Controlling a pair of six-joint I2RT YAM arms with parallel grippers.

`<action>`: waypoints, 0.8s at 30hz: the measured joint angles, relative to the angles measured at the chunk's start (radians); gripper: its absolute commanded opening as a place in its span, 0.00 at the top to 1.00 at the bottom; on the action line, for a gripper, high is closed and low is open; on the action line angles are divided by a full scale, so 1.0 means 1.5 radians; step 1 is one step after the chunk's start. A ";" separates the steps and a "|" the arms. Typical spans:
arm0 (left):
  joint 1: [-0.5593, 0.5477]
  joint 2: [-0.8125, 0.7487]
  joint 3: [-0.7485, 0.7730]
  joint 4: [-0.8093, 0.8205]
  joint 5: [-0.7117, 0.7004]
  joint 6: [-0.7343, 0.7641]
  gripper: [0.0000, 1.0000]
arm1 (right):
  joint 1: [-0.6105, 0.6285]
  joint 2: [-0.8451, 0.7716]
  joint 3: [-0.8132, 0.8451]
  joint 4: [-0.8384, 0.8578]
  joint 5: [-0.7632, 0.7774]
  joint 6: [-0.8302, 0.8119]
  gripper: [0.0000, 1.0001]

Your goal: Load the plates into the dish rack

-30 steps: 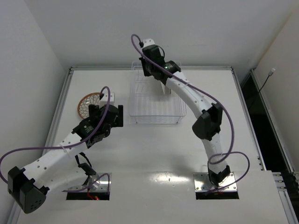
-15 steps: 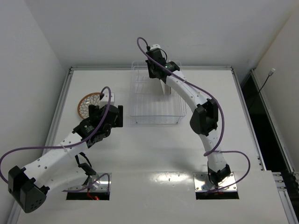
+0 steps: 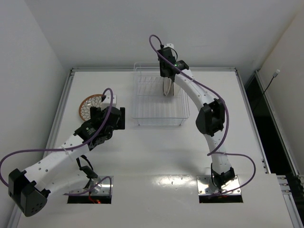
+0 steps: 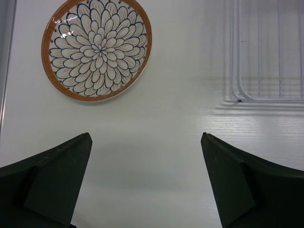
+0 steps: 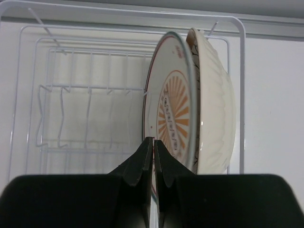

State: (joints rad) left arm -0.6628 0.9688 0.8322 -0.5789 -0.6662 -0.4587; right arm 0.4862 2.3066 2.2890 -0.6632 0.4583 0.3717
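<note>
Left wrist cam: loose plate [image 4: 97,49] lies flat, face up, on table [image 4: 190,142] at far left, well apart from rack [image 4: 266,99], whose corner shows top right. Left gripper [image 4: 146,156] hangs over bare table short of that plate, jaws spread fully wide, holding nothing. I read that as pre-set for a flat-lying plate, which needs a wide approach to get at the rim.

Moving right, inside the rack: two plates stand on edge at its right side, sun plate [image 5: 173,114] on the left and cream-back plate [image 5: 216,104] just beside it, nearly touching at top. Standing upright btwn wires is what stops them tipping.

Right gripper [image 5: 153,142] sits at sun plate's near rim, fingers pressed almost together. The rim isn't pinched btwn them, they're just closed beside it.

My guess: rack being unloaded, right gripper due to open, then grip a plate and lift it out.
</note>
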 measured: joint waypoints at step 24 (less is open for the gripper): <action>0.061 0.109 0.035 -0.037 -0.075 -0.039 0.00 | 0.001 -0.631 -0.546 0.068 -0.333 0.059 0.81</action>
State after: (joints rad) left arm -0.5713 1.1316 0.8852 -0.6346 -0.7788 -0.5179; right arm 0.4873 1.3594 1.4700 -0.5610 -0.0414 0.4603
